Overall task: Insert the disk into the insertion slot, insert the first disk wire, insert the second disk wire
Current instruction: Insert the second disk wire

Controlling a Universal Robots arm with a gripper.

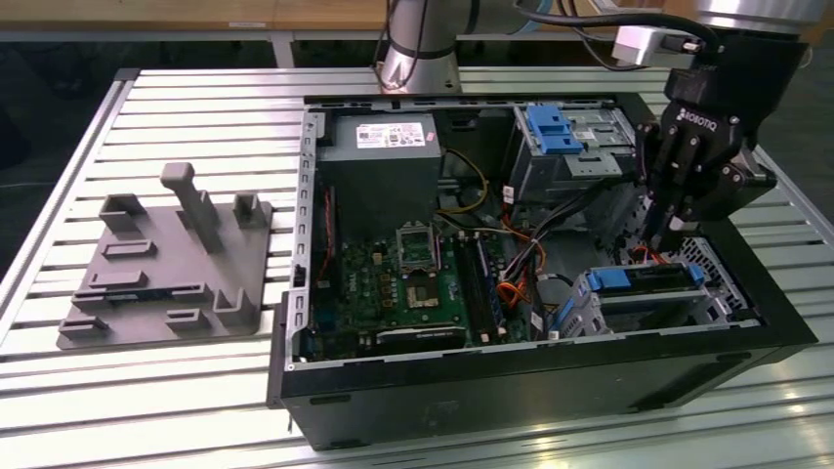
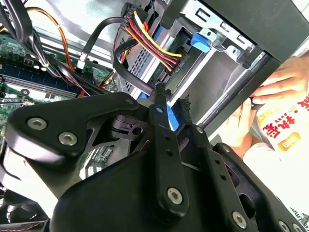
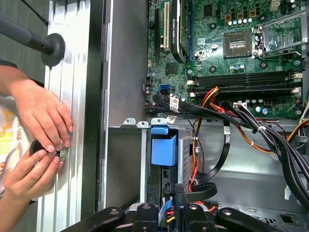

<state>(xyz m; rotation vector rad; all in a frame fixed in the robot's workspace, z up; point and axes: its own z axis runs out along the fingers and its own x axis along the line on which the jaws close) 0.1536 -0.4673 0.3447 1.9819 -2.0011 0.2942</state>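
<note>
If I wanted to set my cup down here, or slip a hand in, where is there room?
The slatted table is bare on the near and far sides of the grey fixture, on the exterior view's left. Inside the computer case it is crowded: wires cross the board, and the claw hangs close by the disk.
</note>
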